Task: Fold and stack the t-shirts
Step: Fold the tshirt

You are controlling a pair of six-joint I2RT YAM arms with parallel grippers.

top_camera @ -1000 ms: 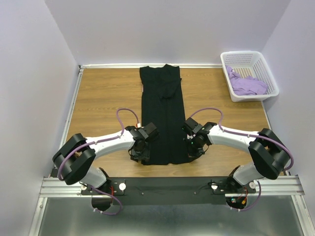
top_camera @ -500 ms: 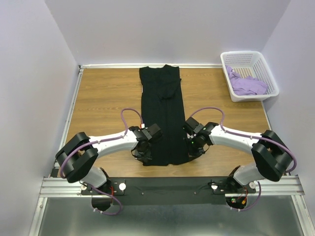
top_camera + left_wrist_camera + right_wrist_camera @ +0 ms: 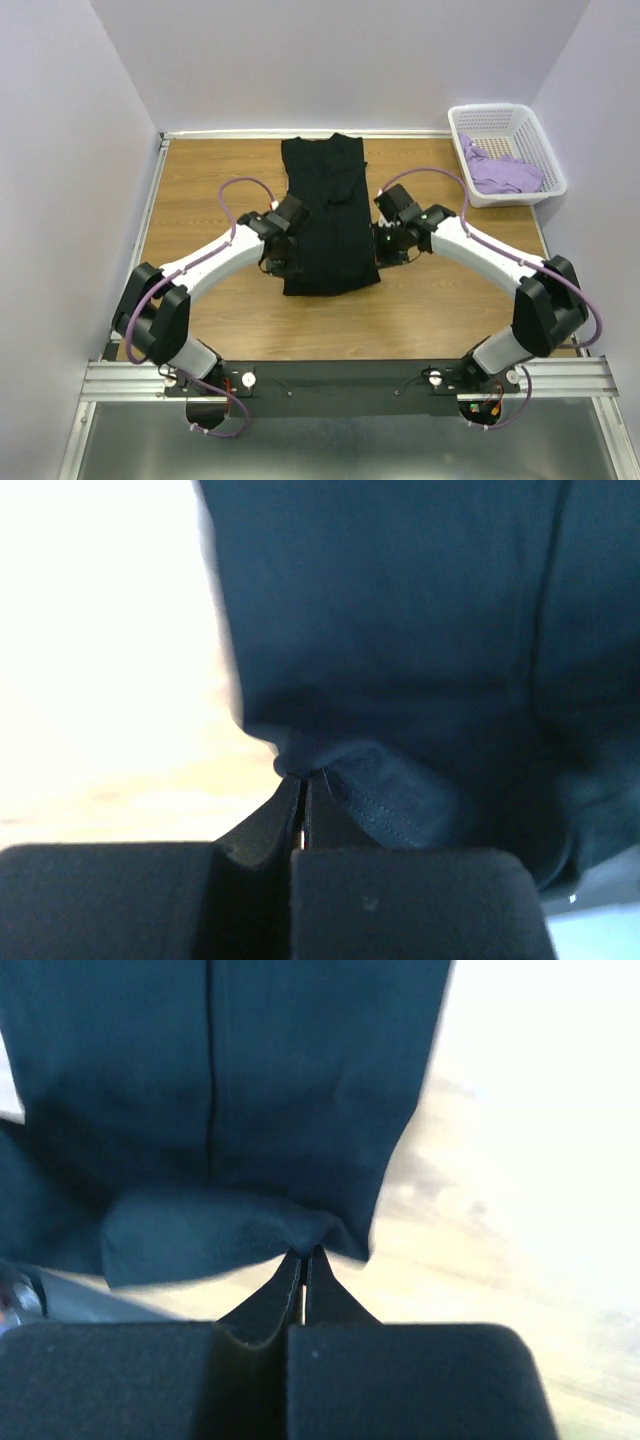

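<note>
Both arms reach out over the wooden table [image 3: 205, 200] and meet the black t-shirt [image 3: 325, 205] from either side. The left gripper [image 3: 281, 258] is pressed shut on the shirt's left edge, and the right gripper [image 3: 386, 247] is pressed shut on its right edge. The shirt lies between them as a narrow strip. Its long axis runs straight away from the arm bases to the far edge of the table, and its near end sits just behind the two grippers, towards the bases.

Outward of the left gripper there is bare wood all the way to the side rail. Outward of the right gripper the wood is bare too, until the white basket [image 3: 497, 111] in the far corner, well apart, with the lavender t-shirt [image 3: 503, 173] bunched inside it. Behind both grippers a band of wood lies open back to the bases.

From above, the fingertips are lost against the black cloth. The wrist cameras show them plainly. The left fingers [image 3: 262, 828] are tight together on a small stitched fold of hem, and the right fingers [image 3: 262, 1305] nip a puckered corner, with cloth hanging ahead of them and pale wood beside it.
</note>
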